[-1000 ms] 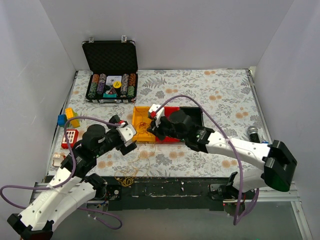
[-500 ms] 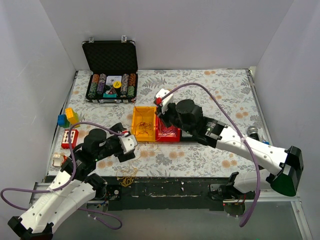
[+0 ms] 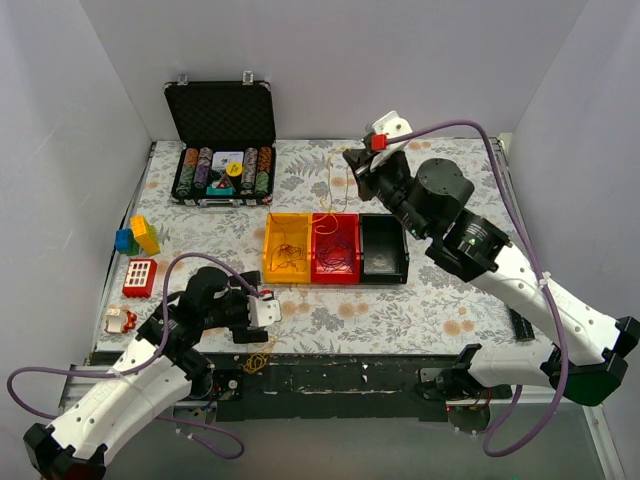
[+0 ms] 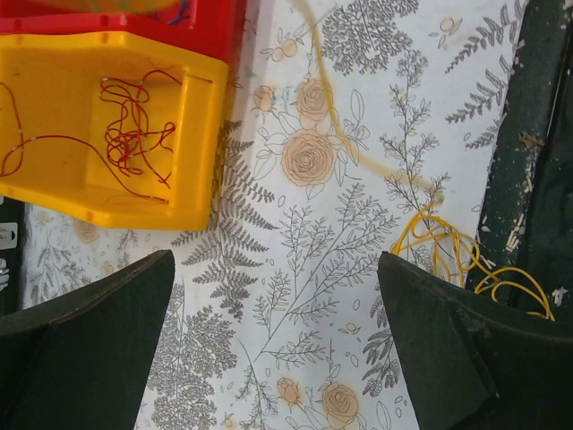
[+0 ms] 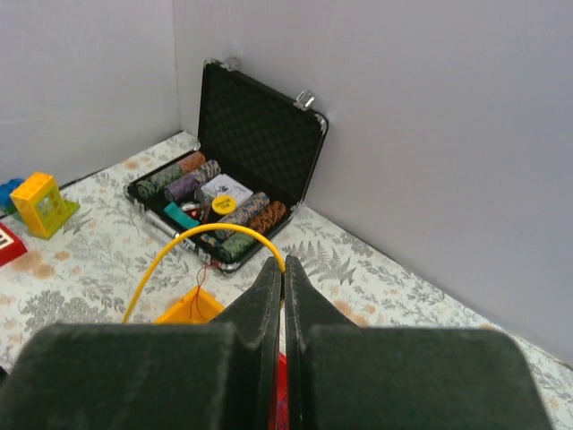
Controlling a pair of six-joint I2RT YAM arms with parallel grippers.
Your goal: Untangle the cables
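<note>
My right gripper (image 3: pixel 353 166) is raised above the far middle of the table. In the right wrist view it (image 5: pixel 284 266) is shut on a thin yellow cable (image 5: pixel 199 235) that arcs left and down. From above, this cable (image 3: pixel 332 190) hangs toward the bins. My left gripper (image 3: pixel 270 312) is open and empty, low over the mat; its fingers (image 4: pixel 85 354) spread wide. A yellow cable tangle (image 3: pixel 258 353) lies at the table's front edge, also in the left wrist view (image 4: pixel 448 255). Dark red wire (image 4: pixel 125 134) lies in the yellow bin (image 3: pixel 270 262).
A red bin (image 3: pixel 336 278) with wires and a black bin (image 3: pixel 383 277) stand beside the yellow bin. An open poker chip case (image 3: pixel 222 170) stands at the back left. Toy blocks (image 3: pixel 138 235) and a red block (image 3: pixel 140 276) lie at the left edge.
My right gripper rose from the bins and moved back and right, drawing the yellow cable up. My left gripper drew back toward the front edge.
</note>
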